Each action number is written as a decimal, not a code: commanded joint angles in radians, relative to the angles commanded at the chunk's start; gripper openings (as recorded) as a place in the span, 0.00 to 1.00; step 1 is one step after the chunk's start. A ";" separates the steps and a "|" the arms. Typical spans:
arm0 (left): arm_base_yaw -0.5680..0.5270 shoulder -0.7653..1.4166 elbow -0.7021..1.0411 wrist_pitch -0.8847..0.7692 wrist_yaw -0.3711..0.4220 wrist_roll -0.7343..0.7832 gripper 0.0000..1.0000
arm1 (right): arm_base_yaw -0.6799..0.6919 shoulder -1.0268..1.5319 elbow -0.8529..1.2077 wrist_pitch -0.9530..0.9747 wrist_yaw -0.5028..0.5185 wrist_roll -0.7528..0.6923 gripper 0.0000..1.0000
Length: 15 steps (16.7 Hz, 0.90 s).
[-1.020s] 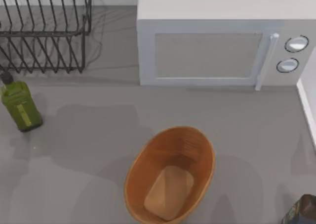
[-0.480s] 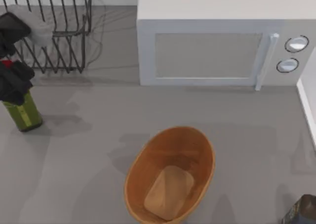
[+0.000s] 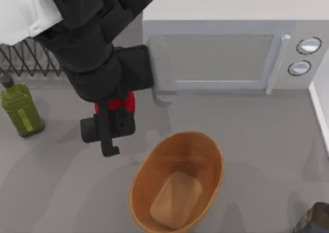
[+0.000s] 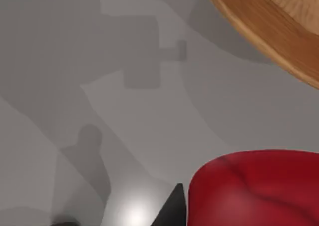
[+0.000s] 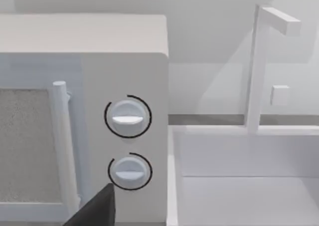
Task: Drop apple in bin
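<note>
Jaws of the left gripper (image 3: 109, 135) pinch the apple (image 3: 117, 102) — its bright red skin shows between the black fingers from above, and in the left wrist view it bulges large and close (image 4: 254, 188) over grey desk (image 4: 99, 86). Just beyond the fingertips, down and to the right in the top view, sits the bin (image 3: 177, 184), an oval orange-brown basket with ribbed walls and a paler flat bottom; the apple is beside its rim, apart from it, not over the opening. Behind the jaws stands a white microwave (image 3: 231, 53) with two round dials (image 3: 308, 45) — no lettering on them that I can read. Off to the jaws' left stand a green bottle (image 3: 19, 109), its label apparently too blurred to read, and a black wire rack (image 3: 31, 63). A brown-topped object, probably a jar or bottle (image 3: 314, 220), stands at the top view's lower right corner; I cannot tell how the right arm's jaws stand.
</note>
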 joint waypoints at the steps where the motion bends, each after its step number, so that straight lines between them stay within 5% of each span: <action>1: -0.057 0.012 -0.006 0.019 -0.007 0.001 0.00 | 0.000 0.000 0.000 0.000 0.000 0.000 1.00; 6: -0.225 0.103 -0.035 0.096 -0.013 0.002 0.00 | 0.000 0.000 0.000 0.000 0.000 0.000 1.00; 15: -0.238 0.129 -0.064 0.142 -0.007 0.004 0.00 | 0.000 0.000 0.000 0.000 0.000 0.000 1.00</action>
